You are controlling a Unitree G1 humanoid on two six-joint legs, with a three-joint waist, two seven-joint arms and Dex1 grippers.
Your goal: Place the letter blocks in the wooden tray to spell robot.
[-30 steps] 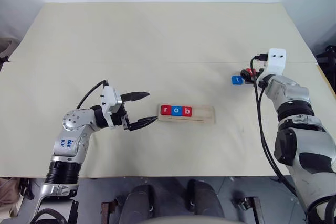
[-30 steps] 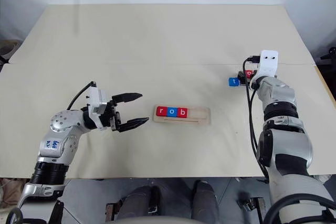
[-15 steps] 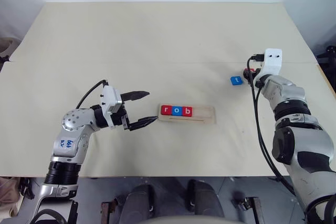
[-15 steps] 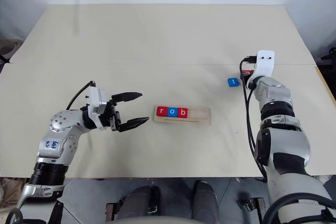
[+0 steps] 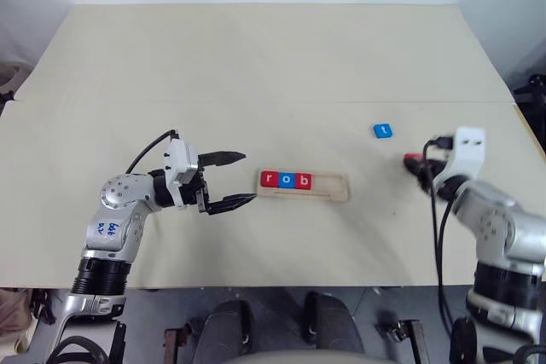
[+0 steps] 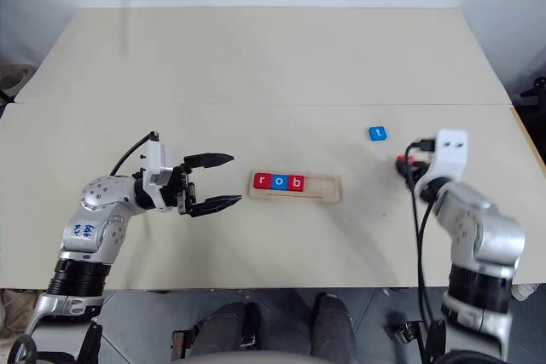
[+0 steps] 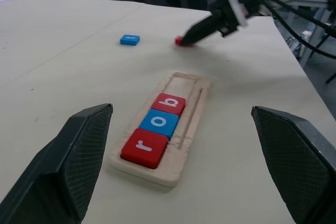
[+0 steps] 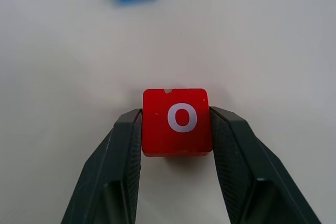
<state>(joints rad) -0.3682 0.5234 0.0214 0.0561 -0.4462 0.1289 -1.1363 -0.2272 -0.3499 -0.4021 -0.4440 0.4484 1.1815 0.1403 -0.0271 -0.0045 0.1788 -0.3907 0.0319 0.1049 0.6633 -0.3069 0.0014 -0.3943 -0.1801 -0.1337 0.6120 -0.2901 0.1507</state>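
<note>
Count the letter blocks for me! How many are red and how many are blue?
Red blocks: 3, the r and b in the wooden tray, plus the o held in the right pincer.
Blue blocks: 2, the o in the tray and the t on the table.
Total: 5

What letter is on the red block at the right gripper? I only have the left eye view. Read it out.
Observer: It is an o. The right wrist view shows the right gripper shut on the o block, with the white letter facing the camera.
Operator: Tell me how the fingers sit on it.
Observer: The fingers press its two opposite sides, one on each, and leave the letter face uncovered.
Operator: Check the tray past the b.
Observer: In the left wrist view the tray shows bare wood in the slot beyond the b, with nothing in it.
</note>
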